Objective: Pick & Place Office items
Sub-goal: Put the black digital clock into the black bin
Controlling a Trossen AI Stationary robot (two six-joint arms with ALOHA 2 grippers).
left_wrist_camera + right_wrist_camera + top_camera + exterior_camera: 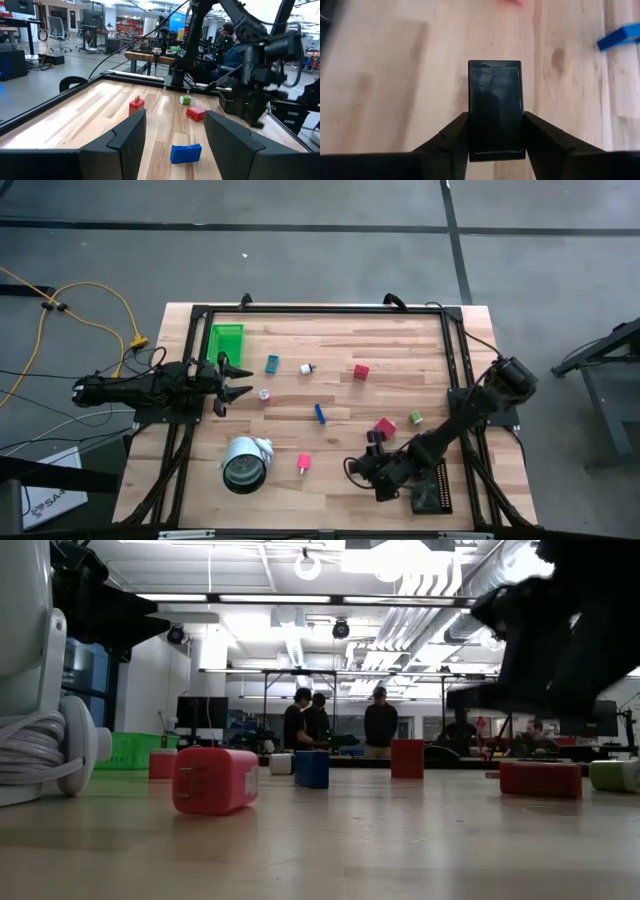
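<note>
Worktop: we log a pale wooden butcher-block worktop (pixel 330 395) inside a black frame, on a grey floor, with an open lab room behind it.
Nearest item: we see a red block (pixel 214 780) lying closest in the low view; in the high view it sits beside the big white-and-grey roll (pixel 245 464).
Right gripper: right gripper (pixel 495 145) is at the near right of the worktop, just beside the black tray (pixel 432 498); its fingers (pixel 451 140) are clamped on the two sides of a black block (pixel 495 107), which we see raised above the wood.
Near the right gripper: we note a flat red piece (pixel 385 426) and a green cylinder (pixel 415 418), close to each other.
Middle: a blue bit (pixel 320 414) stands on its edge near the centre of the worktop; in the left wrist view we see it between the left fingers, farther out on the wood.
Left gripper: left gripper (pixel 232 379) hovers at the left edge, just beside the green tray (pixel 226 342); its fingers (pixel 122 142) stand apart with nothing between them.
Farther row: we count a teal bit (pixel 272 364), a white bit (pixel 306 368) and a red cube (pixel 361 371), each well apart.
Background: we see several people standing in the room beyond the worktop, under ceiling lights.
</note>
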